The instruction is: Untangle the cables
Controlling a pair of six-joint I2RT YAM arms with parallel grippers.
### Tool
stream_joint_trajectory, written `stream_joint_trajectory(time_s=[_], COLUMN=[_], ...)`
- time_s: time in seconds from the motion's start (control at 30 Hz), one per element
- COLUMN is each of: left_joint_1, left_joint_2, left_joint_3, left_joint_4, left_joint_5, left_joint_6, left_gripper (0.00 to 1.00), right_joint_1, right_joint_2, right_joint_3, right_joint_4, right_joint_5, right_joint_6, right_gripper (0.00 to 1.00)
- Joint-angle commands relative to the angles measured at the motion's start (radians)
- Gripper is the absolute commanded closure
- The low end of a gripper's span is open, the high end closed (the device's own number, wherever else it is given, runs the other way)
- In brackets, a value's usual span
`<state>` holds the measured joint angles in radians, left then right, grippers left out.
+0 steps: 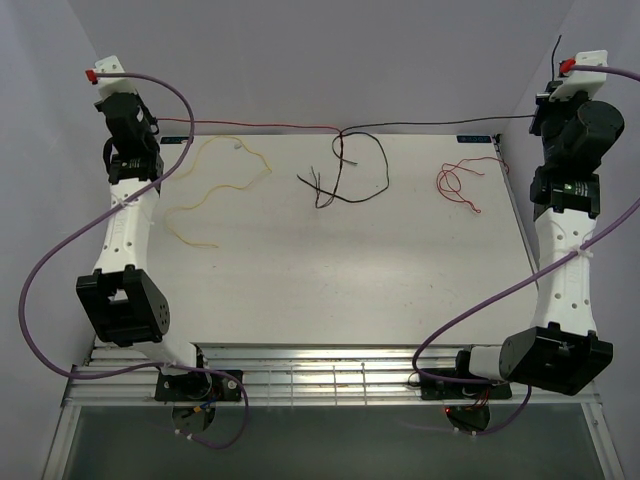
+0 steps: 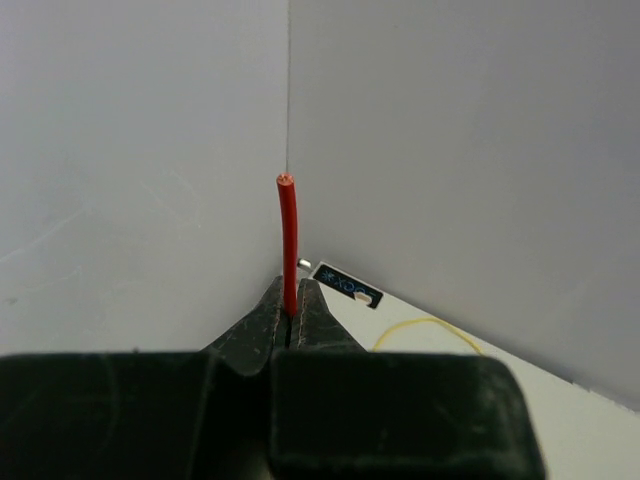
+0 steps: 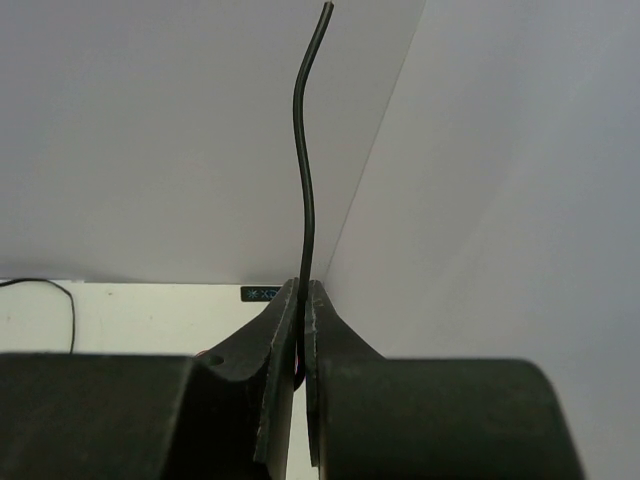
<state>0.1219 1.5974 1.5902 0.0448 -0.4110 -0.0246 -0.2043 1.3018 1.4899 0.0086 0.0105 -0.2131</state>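
White table (image 1: 350, 280), walled on three sides. Arm bases at the near edge.

Left arm (image 1: 125, 230) reaches up the left side to the far-left corner. Right arm (image 1: 565, 250) reaches up the right side to the far-right corner. A purple cable (image 1: 60, 240) loops along each arm.

Left gripper (image 2: 290, 302): clenched on a red wire (image 2: 288, 240). A short stub stands up past the fingertips, cut end visible.

Right gripper (image 3: 302, 290): clenched on a black wire (image 3: 303, 180). A longer, slightly bent stub rises above the fingertips.

Cables (image 1: 340, 170) sit on the far half of the table.
- The gripped red wire runs from the left gripper along the far edge, drawn nearly straight, to the middle.
- The gripped black wire runs from the right gripper along the far edge, also nearly straight, and meets the red one at a crossing (image 1: 343, 132) near mid-edge. I cannot tell whether they are knotted there.
- Below the crossing, black loops (image 1: 372, 170) with thin red strands lie loose on the table.
- Yellow wire (image 1: 215, 190): curled by itself on the left, beside the left arm, apart from the rest.
- Loose red wire (image 1: 458, 185): a small coil on the right, near the right arm, apart from the middle loops.
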Motion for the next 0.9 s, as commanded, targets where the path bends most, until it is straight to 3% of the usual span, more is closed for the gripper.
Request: stream_joint_trajectory(time_s=[0.0, 0.13, 0.23, 0.3, 0.43, 0.5, 0.6, 0.7, 0.77, 0.87], left_joint_1=[0.021, 0.019, 0.013, 0.007, -0.011, -0.04, -0.091, -0.141, -0.175, -0.212], left_joint_2=[-0.065, -0.155, -0.198, -0.211, -0.198, -0.189, -0.172, -0.174, -0.183, -0.195], left_joint_3=[-0.059, -0.254, -0.445, -0.537, -0.645, -0.661, -0.651, -0.642, -0.638, -0.607], left_joint_4=[-0.039, -0.04, -0.01, 0.021, -0.043, -0.137, -0.238, -0.316, -0.354, -0.396], left_joint_5=[0.106, 0.496, 0.668, 0.724, 0.719, 0.643, 0.517, 0.457, 0.443, 0.478], left_joint_6=[-0.067, -0.196, -0.32, -0.362, -0.422, -0.443, -0.486, -0.518, -0.528, -0.513], left_gripper=[1.0, 1.0, 1.0, 0.89, 0.68, 0.48, 0.28, 0.21, 0.02, 0.02], right_joint_1=[-0.018, 0.043, 0.155, 0.196, 0.275, 0.286, 0.307, 0.321, 0.332, 0.342], right_joint_2=[-0.041, -0.099, -0.145, -0.173, -0.168, -0.15, -0.138, -0.142, -0.151, -0.162], right_joint_3=[-0.017, -0.141, -0.187, -0.207, -0.146, -0.097, -0.069, -0.069, -0.074, -0.083], right_joint_4=[0.048, 0.108, 0.12, 0.126, 0.081, 0.053, 0.042, 0.039, 0.039, 0.045], right_joint_5=[-0.098, -0.393, -0.397, -0.417, -0.513, -0.544, -0.593, -0.629, -0.644, -0.658], right_joint_6=[0.021, 0.129, 0.113, 0.11, 0.098, 0.096, 0.096, 0.096, 0.098, 0.096], right_gripper=[0.92, 0.92, 0.92, 0.92, 0.92, 0.92, 0.92, 0.92, 0.92, 0.92])
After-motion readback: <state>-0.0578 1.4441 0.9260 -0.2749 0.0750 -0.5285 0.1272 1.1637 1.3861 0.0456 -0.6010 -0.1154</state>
